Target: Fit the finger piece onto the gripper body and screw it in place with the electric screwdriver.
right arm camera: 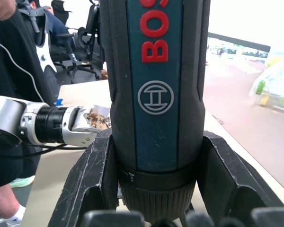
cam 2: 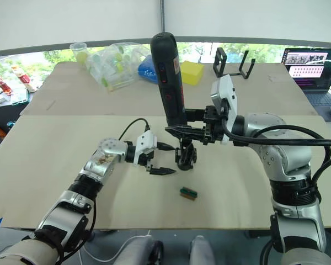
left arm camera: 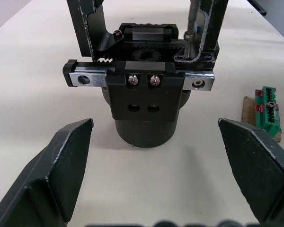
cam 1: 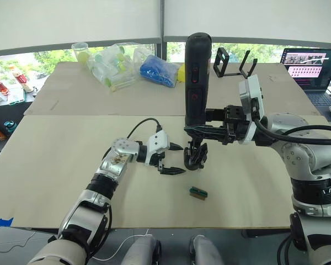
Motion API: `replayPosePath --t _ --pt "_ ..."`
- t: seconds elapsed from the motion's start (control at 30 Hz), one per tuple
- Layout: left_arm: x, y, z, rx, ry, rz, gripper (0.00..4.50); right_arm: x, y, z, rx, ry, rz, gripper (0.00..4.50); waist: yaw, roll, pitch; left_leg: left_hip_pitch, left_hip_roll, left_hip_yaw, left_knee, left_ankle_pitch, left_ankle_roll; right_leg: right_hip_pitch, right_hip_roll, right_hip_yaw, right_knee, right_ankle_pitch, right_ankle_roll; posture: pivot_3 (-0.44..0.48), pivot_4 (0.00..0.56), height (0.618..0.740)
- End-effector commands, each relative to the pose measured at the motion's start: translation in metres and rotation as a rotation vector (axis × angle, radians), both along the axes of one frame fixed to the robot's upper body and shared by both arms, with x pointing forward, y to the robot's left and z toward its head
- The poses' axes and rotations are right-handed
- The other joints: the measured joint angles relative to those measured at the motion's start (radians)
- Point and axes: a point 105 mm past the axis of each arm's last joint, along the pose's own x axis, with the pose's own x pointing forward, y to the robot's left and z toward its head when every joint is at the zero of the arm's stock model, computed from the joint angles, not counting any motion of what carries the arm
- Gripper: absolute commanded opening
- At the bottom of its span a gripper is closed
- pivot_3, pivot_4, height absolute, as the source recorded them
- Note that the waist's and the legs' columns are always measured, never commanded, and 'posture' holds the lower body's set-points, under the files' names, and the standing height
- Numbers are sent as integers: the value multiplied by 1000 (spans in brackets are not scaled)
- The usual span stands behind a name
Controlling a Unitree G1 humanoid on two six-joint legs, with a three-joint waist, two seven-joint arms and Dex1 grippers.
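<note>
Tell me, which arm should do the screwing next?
Probably the right. Its pincer holds the electric screwdriver upright over the gripper body; the left pincer is open and empty beside it.

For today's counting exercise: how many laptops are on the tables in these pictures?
1. The laptop sits open at the far right edge of the back table, behind the right gripper holding the screwdriver. Others could lie outside the view.

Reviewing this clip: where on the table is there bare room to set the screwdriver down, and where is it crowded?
Bare: the near-left table beside the left tool, and the near-right stretch past the small green block. Crowded: the middle, where the open left tool faces the gripper body under the electric screwdriver clamped in the right tool, and the far edge with plastic bags and wire stand.
</note>
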Motion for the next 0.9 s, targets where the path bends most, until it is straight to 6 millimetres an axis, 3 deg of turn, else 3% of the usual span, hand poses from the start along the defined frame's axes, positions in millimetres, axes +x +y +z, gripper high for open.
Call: replayPosePath --t 0.03,0.9 --pt "0 -4 10 -17 -47 -21 4500 -7 -1 18 33 -96 18 1915 0 0 0 0 0 0 0 0 0 0 0 0 0 0 0 0 150 740" --pt "0 -5 9 -22 -46 -17 4500 -9 0 12 18 -122 12 1915 0 0 0 0 0 0 0 0 0 0 0 0 0 0 0 0 150 740"
